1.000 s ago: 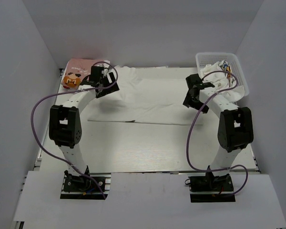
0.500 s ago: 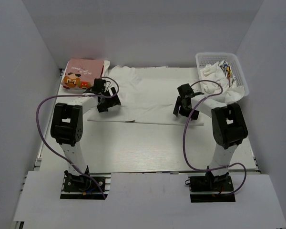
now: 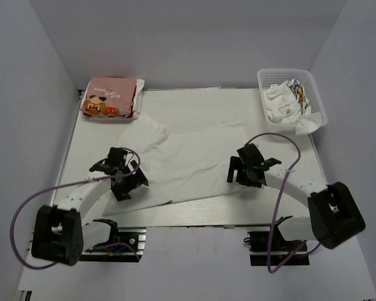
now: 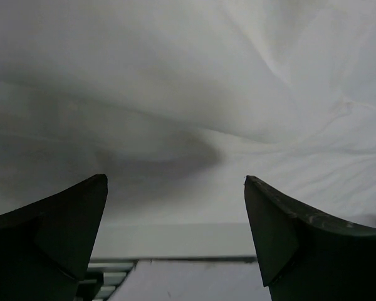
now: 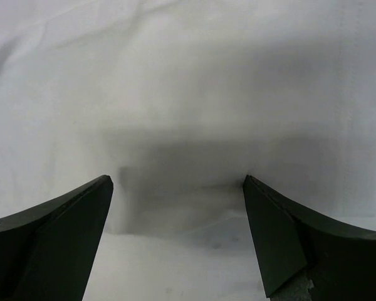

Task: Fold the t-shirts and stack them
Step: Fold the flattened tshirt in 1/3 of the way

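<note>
The large white t-shirt (image 3: 188, 163) lies spread out across the middle of the table, slanting from near left to far right. The pink t-shirt (image 3: 109, 97) with the orange-brown cartoon print lies folded at the far left corner. My left gripper (image 3: 123, 185) is open and empty, low over the white shirt's near left part (image 4: 207, 75). My right gripper (image 3: 241, 173) is open and empty over the shirt's right end (image 5: 188, 75). In both wrist views the jaws stand wide apart with white cloth just beyond them.
A white plastic lattice basket (image 3: 318, 94) at the far right corner holds crumpled white cloth with a coloured print. The table's near edge and metal rail (image 4: 106, 276) show just below the left gripper. Purple cables loop from both arms.
Both arms have drawn back from the far side toward the near edge. The white shirt has been drawn toward the near edge, so it now lies more spread out.
</note>
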Motion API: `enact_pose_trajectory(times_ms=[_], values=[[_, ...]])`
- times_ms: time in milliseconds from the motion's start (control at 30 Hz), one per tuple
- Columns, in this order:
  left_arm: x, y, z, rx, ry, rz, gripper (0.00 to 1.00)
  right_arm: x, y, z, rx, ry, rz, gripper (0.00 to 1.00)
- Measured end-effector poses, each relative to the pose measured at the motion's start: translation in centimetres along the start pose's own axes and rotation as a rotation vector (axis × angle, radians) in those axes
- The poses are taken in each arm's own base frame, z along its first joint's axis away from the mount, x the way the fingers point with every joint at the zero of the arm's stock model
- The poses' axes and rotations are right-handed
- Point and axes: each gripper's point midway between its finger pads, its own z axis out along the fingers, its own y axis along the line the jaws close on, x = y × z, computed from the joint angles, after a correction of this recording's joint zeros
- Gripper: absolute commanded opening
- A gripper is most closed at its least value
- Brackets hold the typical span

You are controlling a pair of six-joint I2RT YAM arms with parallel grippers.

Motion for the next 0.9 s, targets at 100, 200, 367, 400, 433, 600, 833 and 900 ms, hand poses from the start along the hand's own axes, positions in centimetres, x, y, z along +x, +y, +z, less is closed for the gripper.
enact_pose_trajectory(times_ms=[100, 200, 367, 400, 433, 600, 833, 900], values=[[1.5, -0.1, -2.2, 0.043, 0.019, -0.007, 1.00, 2.3, 1.5, -1.9, -0.105, 0.055, -0.019, 0.90], [-1.2, -2.9, -4.6, 0.100, -0.046, 0.020, 1.00, 1.6, 3.0, -3.7, -0.190, 0.013, -0.026, 0.90], [-7.4, -8.4, -5.6, 0.161, -0.136, 0.101, 1.00, -1.9, 4.6, -5.4, -0.253, -0.123, -0.017, 0.90], [-7.9, -8.9, -5.0, 0.162, -0.129, 0.115, 1.00, -2.2, 4.7, -5.3, -0.253, -0.129, -0.017, 0.90], [-8.3, -9.4, -4.2, 0.158, -0.114, 0.129, 1.00, -2.3, 4.8, -5.0, -0.248, -0.129, -0.018, 0.90], [-7.5, -9.0, 0.0, 0.100, -0.002, 0.169, 1.00, -0.6, 4.8, -2.0, -0.219, -0.032, -0.002, 0.90], [-7.5, -9.2, 0.0, 0.065, -0.009, 0.213, 1.00, 0.3, 4.4, -0.2, -0.174, -0.005, 0.118, 0.90], [-7.8, -9.5, -0.2, 0.060, -0.026, 0.226, 1.00, 0.3, 4.2, -0.2, -0.161, -0.014, 0.165, 0.90]])
